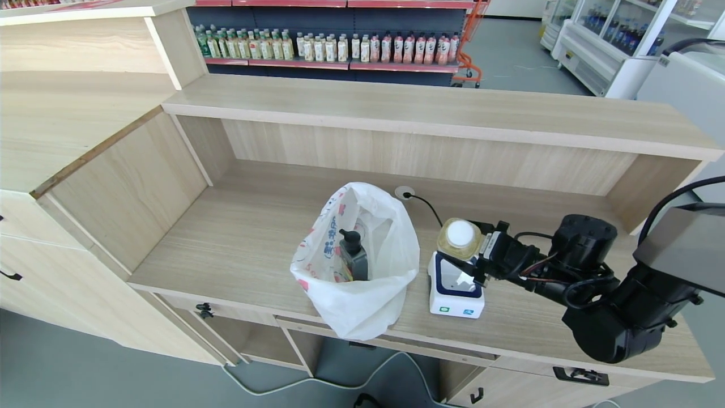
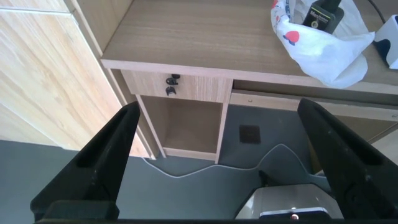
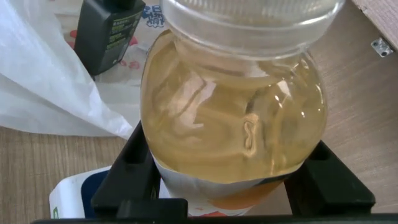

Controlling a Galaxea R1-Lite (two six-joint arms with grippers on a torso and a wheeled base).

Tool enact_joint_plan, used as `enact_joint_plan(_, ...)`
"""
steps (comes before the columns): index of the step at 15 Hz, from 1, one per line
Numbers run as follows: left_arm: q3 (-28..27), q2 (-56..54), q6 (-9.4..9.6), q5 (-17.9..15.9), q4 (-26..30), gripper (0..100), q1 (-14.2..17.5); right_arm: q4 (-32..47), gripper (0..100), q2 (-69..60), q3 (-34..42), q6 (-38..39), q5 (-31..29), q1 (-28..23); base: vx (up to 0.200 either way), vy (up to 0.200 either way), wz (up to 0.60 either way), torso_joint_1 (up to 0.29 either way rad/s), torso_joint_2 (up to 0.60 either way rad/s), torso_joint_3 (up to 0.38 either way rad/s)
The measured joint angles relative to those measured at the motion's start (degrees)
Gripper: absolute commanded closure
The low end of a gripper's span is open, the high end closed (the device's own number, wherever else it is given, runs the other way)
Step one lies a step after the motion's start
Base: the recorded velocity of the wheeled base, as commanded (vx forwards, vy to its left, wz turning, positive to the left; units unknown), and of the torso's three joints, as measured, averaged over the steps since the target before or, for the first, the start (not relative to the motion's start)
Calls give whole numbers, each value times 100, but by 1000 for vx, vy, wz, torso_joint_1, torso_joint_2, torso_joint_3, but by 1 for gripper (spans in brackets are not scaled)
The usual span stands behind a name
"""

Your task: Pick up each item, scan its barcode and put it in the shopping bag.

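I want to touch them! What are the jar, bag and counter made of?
The jar: clear, glossy plastic or glass; you see through it. The bag: thin white plastic film, crinkled and floppy. The counter: probably wood-look board, matte, with pale grain lines.

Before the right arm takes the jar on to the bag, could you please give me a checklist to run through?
1. Right pincer shut on the jar, one finger on each side: ok.
2. Jar held upright, white lid on: ok.
3. Jar above the scanner: ok.
4. Barcode facing the scanner window: cannot tell; the label's lower part is hidden.
5. Bag standing with its mouth open, likely room beside the pump bottle: ok.
6. Left pincer open, in front of the counter, away from the bag: ok.
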Motion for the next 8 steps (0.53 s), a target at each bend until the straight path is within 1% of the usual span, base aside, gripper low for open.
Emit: enact_joint_plan(8, 0, 0, 0, 0, -2, 0, -2, 16, 100, -13, 13, -65, -22, -35, 0, 0, 0, 0, 0, 0)
